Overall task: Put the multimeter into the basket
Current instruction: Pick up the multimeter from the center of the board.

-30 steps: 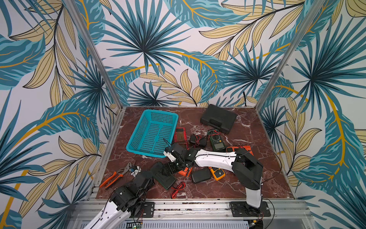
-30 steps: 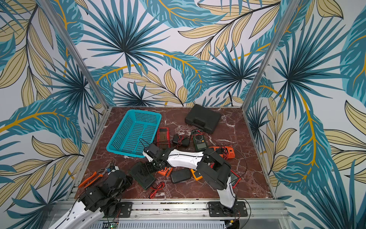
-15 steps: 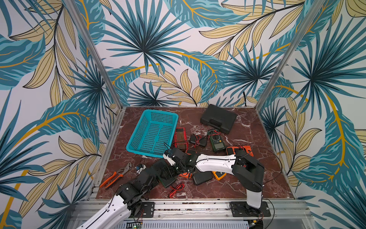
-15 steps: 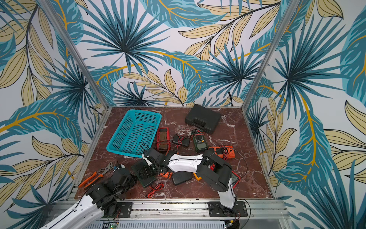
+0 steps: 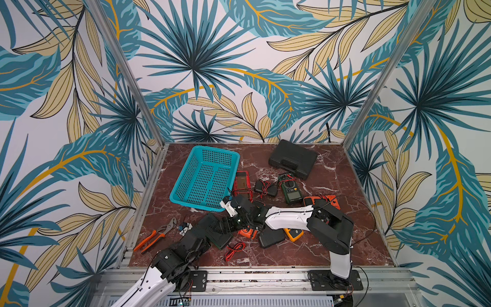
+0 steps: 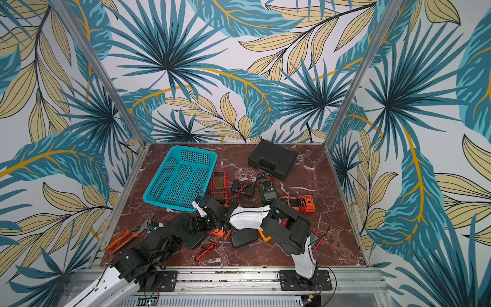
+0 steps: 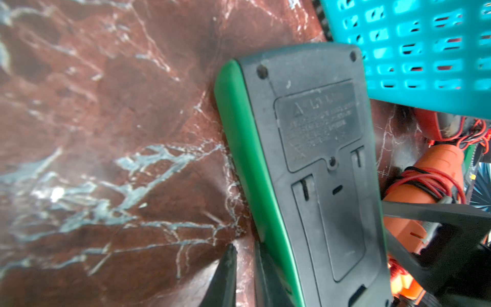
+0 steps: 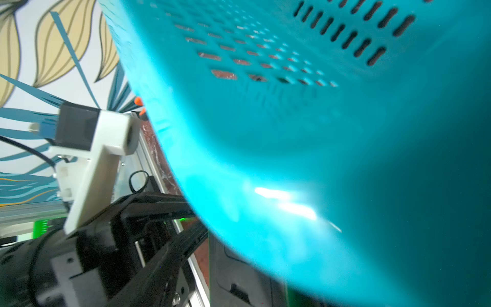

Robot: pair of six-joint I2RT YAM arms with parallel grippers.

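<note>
Red-brown marbled tabletop (image 5: 305, 252) lay inside walls of teal and yellow leaf-print wallpaper (image 5: 239, 66). Nearest the front rail (image 5: 265, 276), orange-handled pliers (image 5: 155, 236) and a loose coil of red and black test leads (image 5: 233, 249) lay on the stone. Just beyond them the left pincer (image 5: 218, 230) was at the edge of a black-backed multimeter with a green rubber edge (image 7: 313, 148), turned face down, with both black fingers (image 7: 438, 215) by that green edge in the left wrist view. That multimeter was outside the rectangular teal-blue plastic basket with perforated walls (image 5: 195, 204), its far end close to the basket's near wall. The right pincer (image 5: 235, 212) hung just beside the basket's near right-hand corner, so close that teal plastic filled most of the right wrist view; whether it was spread or pressed together could not be told. Under the right arm (image 5: 289, 218) lay a small black rounded device (image 5: 271, 238) and a yellow meter (image 5: 293, 234), partly hidden. Farther back, a red meter (image 5: 241, 182) lay just beside the basket, then a green meter (image 5: 291, 188) face up and an orange meter (image 5: 322, 200). Farthest, a black hard-shell plastic case with a handle (image 5: 292, 159) sat near the back wall
</note>
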